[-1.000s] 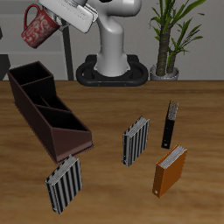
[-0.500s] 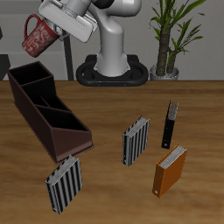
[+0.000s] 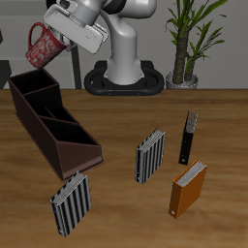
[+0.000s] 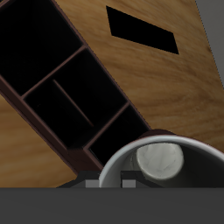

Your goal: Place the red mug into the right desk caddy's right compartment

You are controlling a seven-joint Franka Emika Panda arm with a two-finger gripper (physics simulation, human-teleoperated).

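The red mug [image 3: 41, 46] with its whitish speckles hangs tilted in the air, and my gripper [image 3: 57, 40] is shut on its rim. It is high above the far end of the right desk caddy [image 3: 53, 121], a long dark brown tray with inner dividers. The right compartment [image 3: 80, 148] is the far end cell, under the mug. In the wrist view, the mug's pale rim and inside [image 4: 162, 162] fill the foreground, with the caddy [image 4: 83, 157] below and a roomy cell [image 4: 35, 44] beyond the smaller cells.
Two striped grey-white books [image 3: 70, 204] [image 3: 149, 157] stand in front of and beside the caddy. A black book [image 3: 189, 137] and an orange book [image 3: 189, 189] stand farther along the table. A potted plant [image 3: 186, 48] sits at the back.
The arm and the mug have come down slightly towards the caddy's far end. The grip on the mug is unchanged.
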